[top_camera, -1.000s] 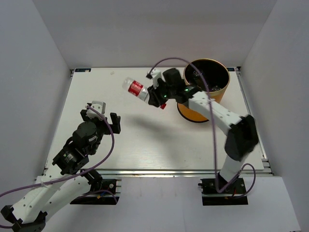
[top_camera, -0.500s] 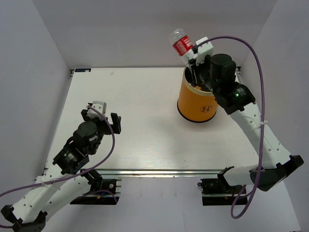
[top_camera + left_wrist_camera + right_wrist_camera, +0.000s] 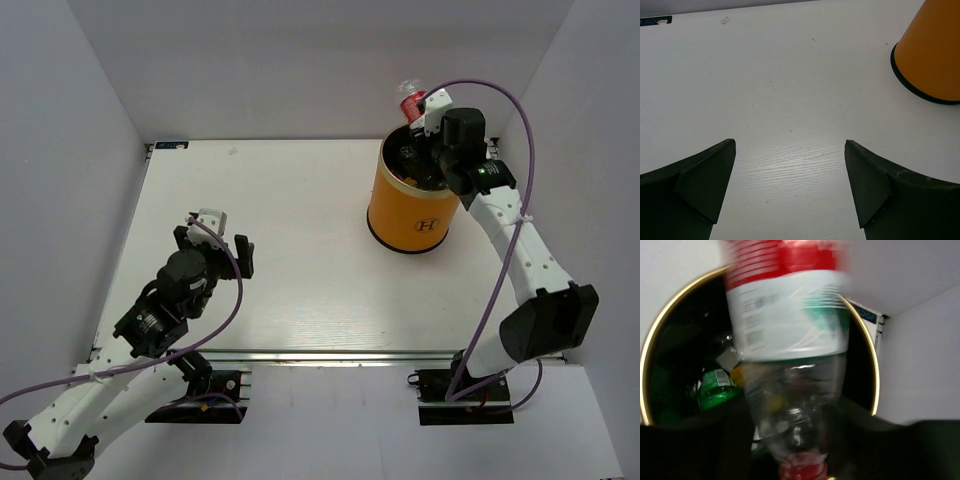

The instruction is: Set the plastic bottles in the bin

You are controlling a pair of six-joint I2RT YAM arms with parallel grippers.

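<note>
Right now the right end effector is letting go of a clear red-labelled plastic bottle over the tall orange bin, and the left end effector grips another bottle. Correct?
Not quite. The left end effector is open and empty, as the left wrist view shows. The right end effector is indeed letting go of the clear red-labelled plastic bottle over the tall orange bin.
</note>
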